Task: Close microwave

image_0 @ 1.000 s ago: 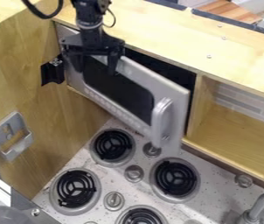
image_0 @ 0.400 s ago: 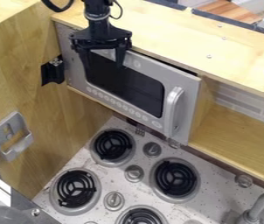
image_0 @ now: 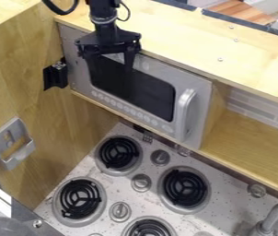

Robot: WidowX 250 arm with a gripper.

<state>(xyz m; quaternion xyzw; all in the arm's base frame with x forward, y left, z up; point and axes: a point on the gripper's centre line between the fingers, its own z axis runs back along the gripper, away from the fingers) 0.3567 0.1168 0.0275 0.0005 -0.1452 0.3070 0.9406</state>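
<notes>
A grey metal microwave (image_0: 72, 69) is being held up by a pale wooden shelf (image_0: 92, 99), at its left end, under a pale wooden top (image_0: 172, 30). The front of the microwave is being covered by its flat grey door (image_0: 194, 90), which is being lined up with the edge of the top. A big black window (image_0: 138, 94) is being framed by the door, and a shiny grey bar handle (image_0: 184, 110) is being carried near its right edge.

The black two-finger end effector (image_0: 112, 67) is being hung down in front of the upper left part of the door. Its two fingers are being held wide apart, and nothing is being gripped between them. Whether the door is being touched by them cannot be told.

A black bracket (image_0: 55, 76) and a grey holder (image_0: 11, 144) are being held by the wooden wall (image_0: 74, 138) on the left. Below, round black coil burners (image_0: 184, 188) and round grey knobs (image_0: 141, 182) are being carried by a white speckled stove top (image_0: 157, 203). To their right, a curved grey tap (image_0: 276, 212) is being shown.
</notes>
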